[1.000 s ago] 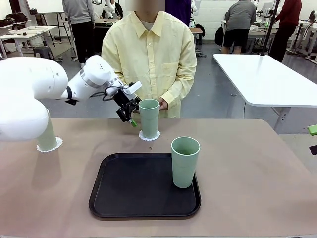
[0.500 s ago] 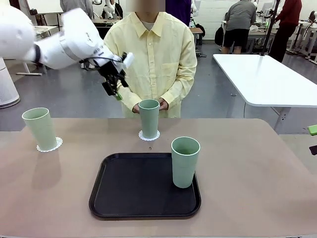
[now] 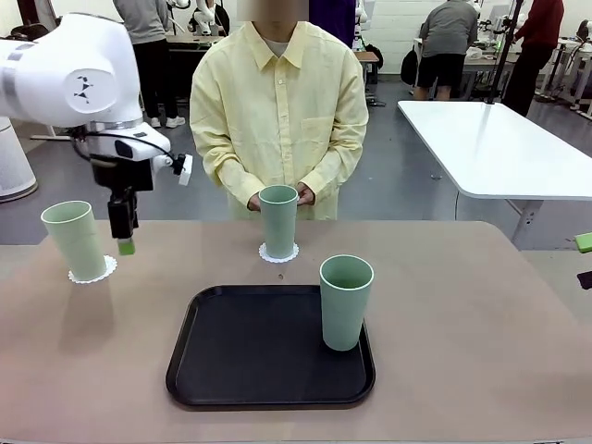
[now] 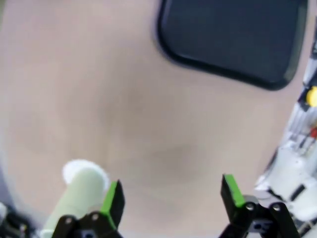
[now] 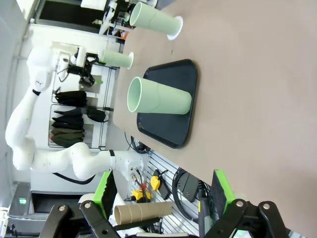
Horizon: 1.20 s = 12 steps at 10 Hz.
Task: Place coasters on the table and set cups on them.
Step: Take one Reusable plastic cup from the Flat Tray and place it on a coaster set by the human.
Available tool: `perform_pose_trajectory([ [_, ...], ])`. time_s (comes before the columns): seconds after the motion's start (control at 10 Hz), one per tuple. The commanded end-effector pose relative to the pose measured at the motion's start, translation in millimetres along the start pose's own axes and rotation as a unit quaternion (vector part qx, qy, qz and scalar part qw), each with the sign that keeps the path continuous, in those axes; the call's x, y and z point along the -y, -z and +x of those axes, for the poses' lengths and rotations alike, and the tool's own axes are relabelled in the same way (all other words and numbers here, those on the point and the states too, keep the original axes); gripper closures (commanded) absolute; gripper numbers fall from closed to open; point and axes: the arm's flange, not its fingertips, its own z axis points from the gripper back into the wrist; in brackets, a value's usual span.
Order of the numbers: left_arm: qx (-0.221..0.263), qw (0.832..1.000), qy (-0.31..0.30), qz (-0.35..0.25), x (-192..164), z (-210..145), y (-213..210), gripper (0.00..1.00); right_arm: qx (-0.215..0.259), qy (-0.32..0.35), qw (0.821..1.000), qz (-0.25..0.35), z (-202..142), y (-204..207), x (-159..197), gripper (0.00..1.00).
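Over the left end of the table [image 3: 462, 314], the left gripper [image 3: 125, 245] hung pointing straight down, released and empty, just beside the left cup [image 3: 76, 239], which stood upright on a coaster [image 3: 104, 270]. The middle cup [image 3: 278, 220] stood on a second coaster [image 3: 278, 253] near the far edge, in front of the person's hands [image 3: 302, 194]. The third cup [image 3: 345, 302] stood directly on the black tray [image 3: 250, 351], close to its right rim. The right gripper [image 5: 162, 192] was spread wide, with nothing between its fingers.

Matt plastic cups [image 3: 346, 305], lacy paper coasters [image 3: 107, 268]
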Motion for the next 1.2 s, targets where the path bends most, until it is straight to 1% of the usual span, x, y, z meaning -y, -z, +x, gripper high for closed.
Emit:
perform_pose_trajectory([
  [0.0, 0.046, 0.999, -0.01, -0.003, -1, -10, 3, 0.0, 0.0, -0.008, 1.0, 0.008, 0, 0, 0, 0.0],
  [0.1, 0.09, 0.994, 0.038, 0.042, -4, -20, 16, 0.0, 0.0, -0.008, 1.0, 0.008, 0, 0, 0, 0.0],
  [0.2, 0.012, 1.0, -0.011, -0.015, 4, -7, 4, 0.0, 0.0, -0.008, 1.0, 0.008, 0, 0, 0, 0.0],
  [1.0, 0.012, 1.0, -0.011, -0.015, 4, -7, 4, 0.0, 0.0, -0.008, 1.0, 0.008, 0, 0, 0, 0.0],
  [1.1, 0.022, 1.0, -0.003, -0.016, 7, -8, 8, 0.0, 0.0, -0.008, 1.0, 0.008, 0, 0, 0, 0.0],
])
